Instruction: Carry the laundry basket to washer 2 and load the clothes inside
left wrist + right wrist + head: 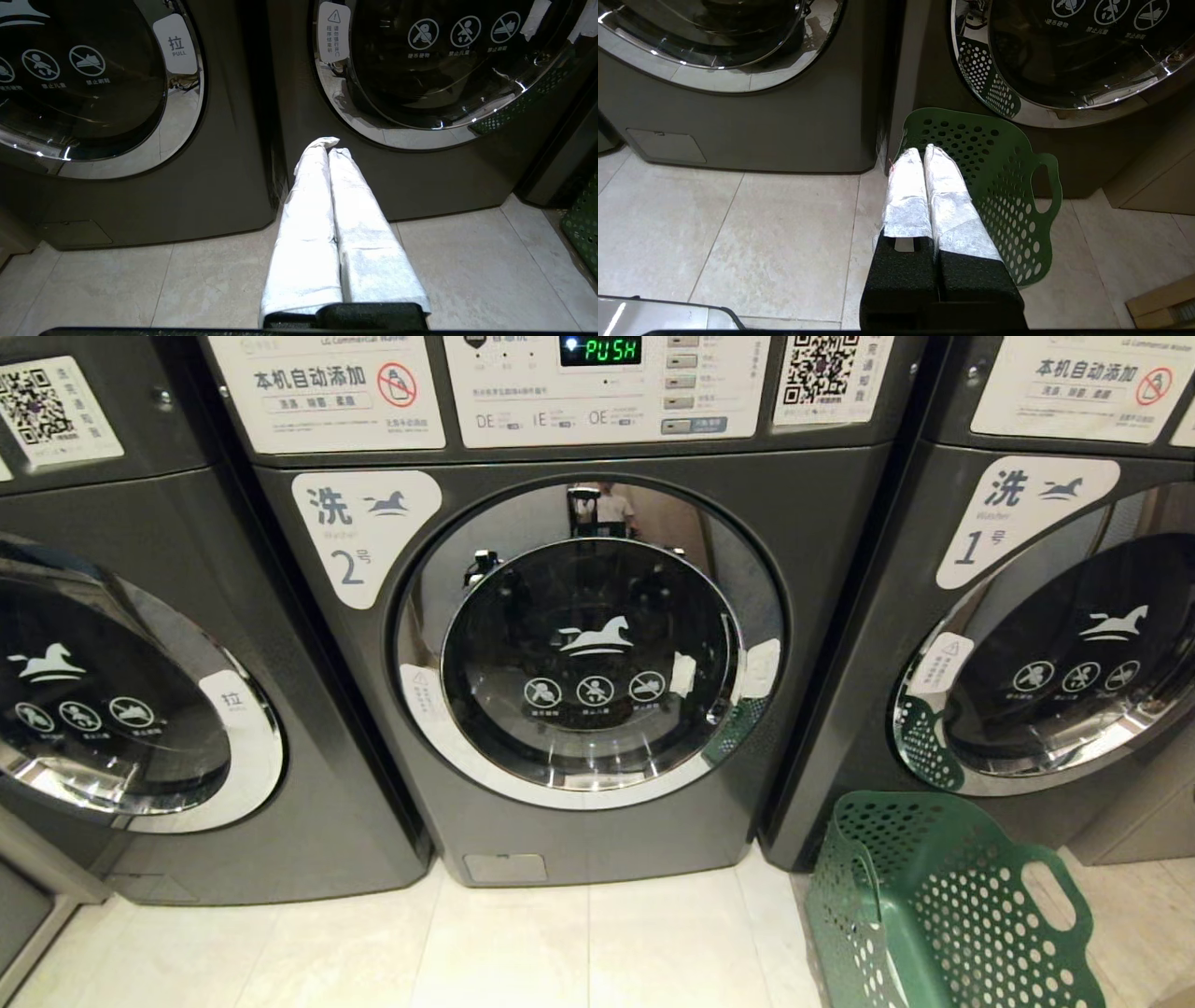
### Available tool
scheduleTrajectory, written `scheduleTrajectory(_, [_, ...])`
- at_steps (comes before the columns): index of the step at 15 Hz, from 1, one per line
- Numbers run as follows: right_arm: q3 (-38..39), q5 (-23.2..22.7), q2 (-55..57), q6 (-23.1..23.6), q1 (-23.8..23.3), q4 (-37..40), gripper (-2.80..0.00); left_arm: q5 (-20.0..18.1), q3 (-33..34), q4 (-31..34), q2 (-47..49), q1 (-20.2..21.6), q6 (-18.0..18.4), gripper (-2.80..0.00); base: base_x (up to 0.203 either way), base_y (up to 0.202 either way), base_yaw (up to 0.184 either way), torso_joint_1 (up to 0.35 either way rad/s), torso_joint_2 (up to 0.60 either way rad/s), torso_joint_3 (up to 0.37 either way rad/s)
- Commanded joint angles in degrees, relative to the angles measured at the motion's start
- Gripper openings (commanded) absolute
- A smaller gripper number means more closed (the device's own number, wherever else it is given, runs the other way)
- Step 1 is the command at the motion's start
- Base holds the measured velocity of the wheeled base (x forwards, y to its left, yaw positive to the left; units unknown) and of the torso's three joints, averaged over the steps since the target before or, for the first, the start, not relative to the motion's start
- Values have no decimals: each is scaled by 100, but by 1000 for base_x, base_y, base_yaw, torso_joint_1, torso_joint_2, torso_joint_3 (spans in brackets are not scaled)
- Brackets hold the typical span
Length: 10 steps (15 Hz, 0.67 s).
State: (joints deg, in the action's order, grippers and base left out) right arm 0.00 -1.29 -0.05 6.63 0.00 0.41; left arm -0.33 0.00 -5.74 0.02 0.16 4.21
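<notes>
Both end effectors sit low in front of the machines with their padded fingers pressed together and nothing between them: the left end effector points at the lower front of washer 2, below its closed round door, and the right end effector points toward the laundry basket from short of it.

The basket stands on the tiled floor ahead of the right end effector, off toward the washer marked 1 and close against its front. No clothes show inside it from either camera (only bare perforated wall), and through the dark glass of washer 2 nothing can be made out for certain.

The main risk, as I judge it, is a mix-up: the basket sits nearer the door of washer 1, so a reach guided by the basket could go to the wrong machine. A closed end effector could also nudge the light basket and tip it, or knock the chrome ring.
</notes>
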Motion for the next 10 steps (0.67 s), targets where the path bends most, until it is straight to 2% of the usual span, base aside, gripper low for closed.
scheduleTrajectory(1, [0, -11, 14, 40, 0, 2, -280, -2, 229, -7, -2, 2, 1, -280, 143, 0, -1, 8, 7, 2])
scheduleTrajectory(10, [9, -6, 14, 70, 0, 2, -280, 7, 229, -7, -2, -1, -7, -280, 6, 0, 0, 1, 0, 0])
